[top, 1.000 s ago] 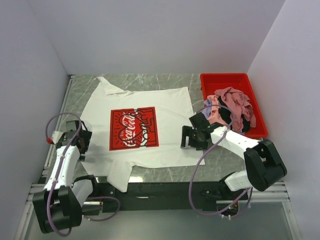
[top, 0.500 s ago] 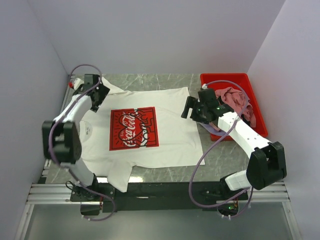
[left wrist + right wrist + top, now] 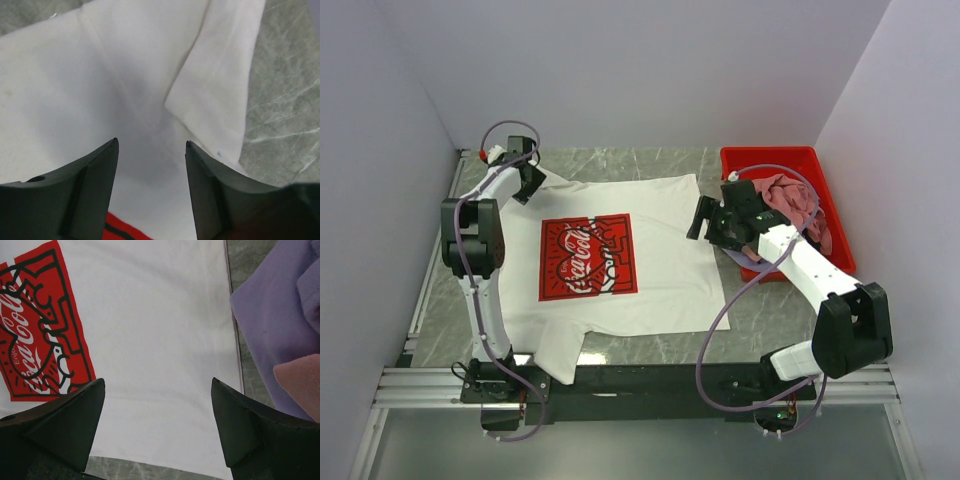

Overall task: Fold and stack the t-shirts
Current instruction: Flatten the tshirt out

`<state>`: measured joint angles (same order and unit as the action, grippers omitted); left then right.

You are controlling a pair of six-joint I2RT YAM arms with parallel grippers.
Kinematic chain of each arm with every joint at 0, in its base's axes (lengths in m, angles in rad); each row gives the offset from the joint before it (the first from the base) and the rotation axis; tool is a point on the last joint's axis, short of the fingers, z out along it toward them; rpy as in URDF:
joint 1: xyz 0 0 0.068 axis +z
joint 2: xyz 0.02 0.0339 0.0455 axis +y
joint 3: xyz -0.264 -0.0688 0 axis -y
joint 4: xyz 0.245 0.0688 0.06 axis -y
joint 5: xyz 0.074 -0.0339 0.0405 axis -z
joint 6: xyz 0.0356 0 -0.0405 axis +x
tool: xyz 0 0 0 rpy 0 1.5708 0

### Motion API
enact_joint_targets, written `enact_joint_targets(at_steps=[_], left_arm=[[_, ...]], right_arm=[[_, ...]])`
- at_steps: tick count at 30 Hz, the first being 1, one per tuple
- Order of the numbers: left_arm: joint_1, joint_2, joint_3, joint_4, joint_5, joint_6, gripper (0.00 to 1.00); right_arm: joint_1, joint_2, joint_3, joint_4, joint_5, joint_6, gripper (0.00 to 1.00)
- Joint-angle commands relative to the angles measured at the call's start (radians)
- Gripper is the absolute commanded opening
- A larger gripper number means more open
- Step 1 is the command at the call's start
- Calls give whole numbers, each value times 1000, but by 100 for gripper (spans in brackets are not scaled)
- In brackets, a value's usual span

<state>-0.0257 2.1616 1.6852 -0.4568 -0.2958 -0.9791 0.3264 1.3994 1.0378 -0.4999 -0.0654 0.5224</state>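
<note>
A white t-shirt with a red Coca-Cola print (image 3: 588, 256) lies spread flat on the marble table. My left gripper (image 3: 530, 185) is open above the shirt's far left shoulder; the left wrist view shows the sleeve (image 3: 220, 85) folded over beside the empty fingers (image 3: 90, 195). My right gripper (image 3: 704, 222) is open and empty above the shirt's right hem (image 3: 220, 315). A pink tee (image 3: 790, 205) and a lavender tee (image 3: 270, 325) are heaped in the red bin.
The red plastic bin (image 3: 775, 158) stands at the back right, close to my right arm. Grey walls close in the table on three sides. Bare marble (image 3: 650, 160) shows behind the shirt and along the left edge (image 3: 435, 290).
My left arm swung from the near left up to the shirt's far left shoulder. My right gripper moved from the shirt's near right edge back toward the bin.
</note>
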Motion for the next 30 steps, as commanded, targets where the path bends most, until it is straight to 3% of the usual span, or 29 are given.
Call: enact_joint_targets(at_steps=[1,4,11,17,26,30], left_arm=[[9,36,86,40,-31,39,60],[15,79,131,40,0,43,54],[17,152,229,-31,1,37,53],[18,175,226,-5,23,42,49],[18,204,251,30,73,31,23],[15,173,229,49,43,17,0]], right_arm=[[-6,15,-2,23,9,-19,92],[-9,26,-1,23,10,-22,92],[-15,35,4,20,22,-27,92],[-20,44,7,15,21,-27,92],[-21,62,8,12,26,-30,92],[-21,82,11,20,18,-35,91]])
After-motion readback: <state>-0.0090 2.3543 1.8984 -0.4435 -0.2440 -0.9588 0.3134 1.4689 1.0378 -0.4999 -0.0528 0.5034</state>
